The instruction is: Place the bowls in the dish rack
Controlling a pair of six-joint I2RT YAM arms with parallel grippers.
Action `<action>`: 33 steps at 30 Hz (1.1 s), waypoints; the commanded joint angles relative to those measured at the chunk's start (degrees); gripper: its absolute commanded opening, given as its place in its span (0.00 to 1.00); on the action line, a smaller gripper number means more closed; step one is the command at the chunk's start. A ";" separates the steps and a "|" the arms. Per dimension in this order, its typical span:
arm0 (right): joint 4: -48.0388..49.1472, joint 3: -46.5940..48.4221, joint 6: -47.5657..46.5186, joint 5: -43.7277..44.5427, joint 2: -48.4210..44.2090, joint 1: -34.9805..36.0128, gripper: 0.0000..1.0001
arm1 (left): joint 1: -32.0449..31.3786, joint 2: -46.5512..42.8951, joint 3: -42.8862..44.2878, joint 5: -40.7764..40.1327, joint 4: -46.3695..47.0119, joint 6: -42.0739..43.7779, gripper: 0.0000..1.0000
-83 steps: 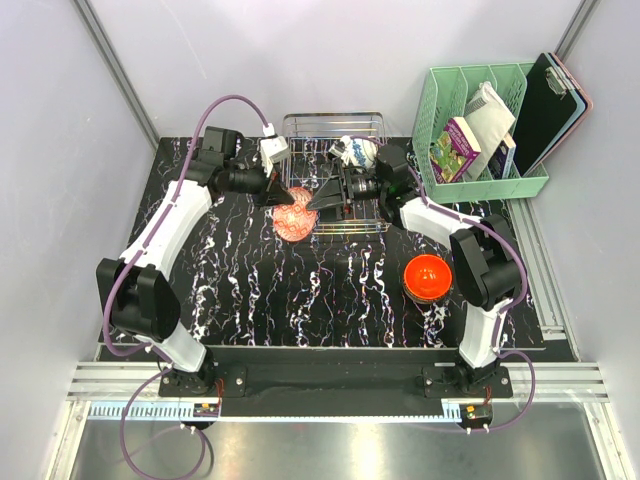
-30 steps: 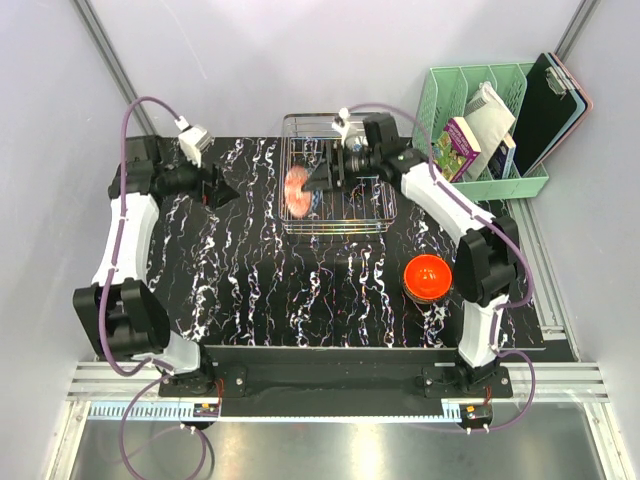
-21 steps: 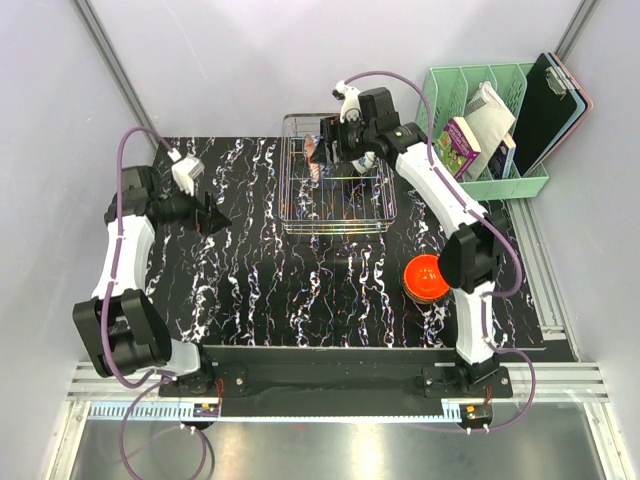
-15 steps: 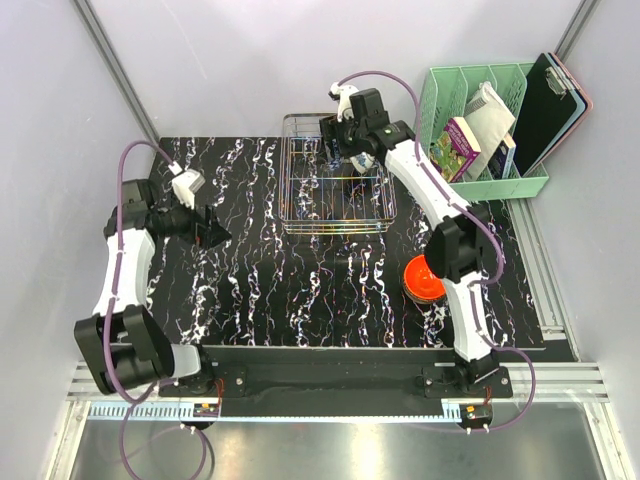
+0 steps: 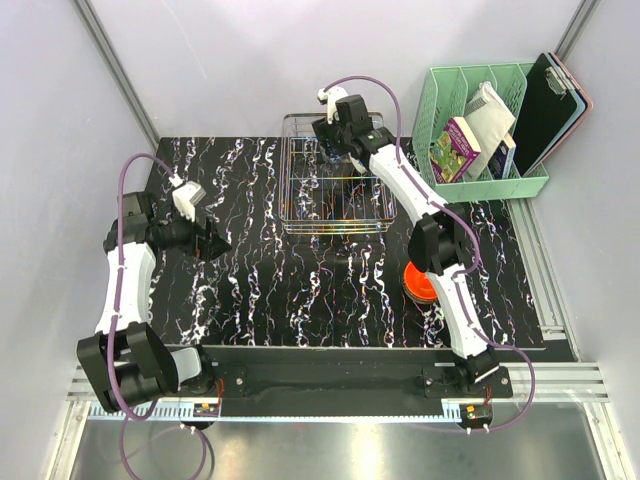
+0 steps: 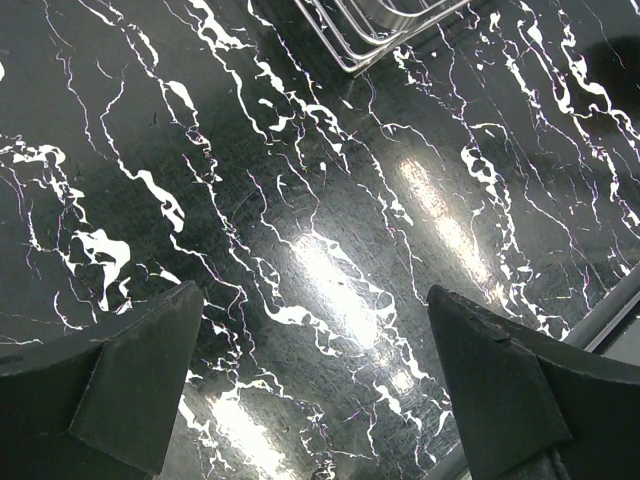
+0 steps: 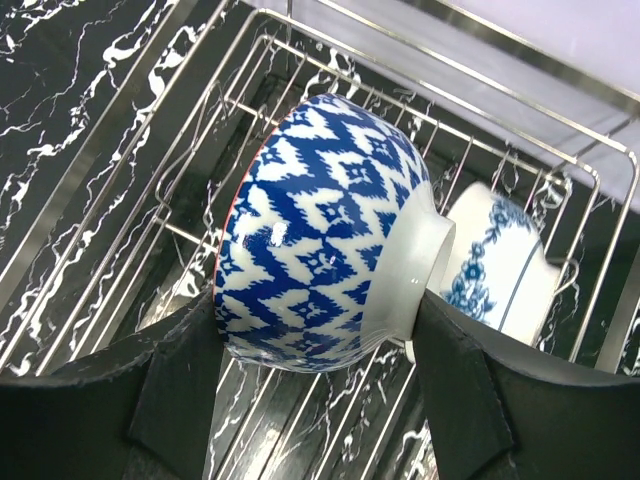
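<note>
Dish rack sits far-centre on the counter, organiser off its right, rear bowl in the rack, front bowl just beside it over the wires, lone bowl near-right on the counter.

A black mat veined with white is covering the tabletop, and patches of bright glare are showing on it. Just off the mat's far right corner a mint-green slotted organiser is standing, with a purple-covered book leaning in one slot, a white packet tilting behind the book and a dark clipboard standing up at the organiser's right end. Along the mat's near edge a silvery aluminium rail is running from side to side, while pale grey walls are closing in on the mat's left, far and right sides.
</note>
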 commanded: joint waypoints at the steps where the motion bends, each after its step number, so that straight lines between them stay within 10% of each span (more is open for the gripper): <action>1: 8.16 3.78 -3.56 3.29 0.47 1.45 0.00 | 0.63 -0.81 -0.36 1.10 0.65 0.87 0.99; 25: 14.84 4.57 -10.94 8.04 8.20 4.88 0.00 | 3.35 -1.95 -2.02 4.44 -2.16 3.59 0.99; 33: 15.20 3.52 -12.61 9.01 8.73 6.03 0.44 | 3.97 -1.69 -2.90 5.85 -2.51 4.30 0.99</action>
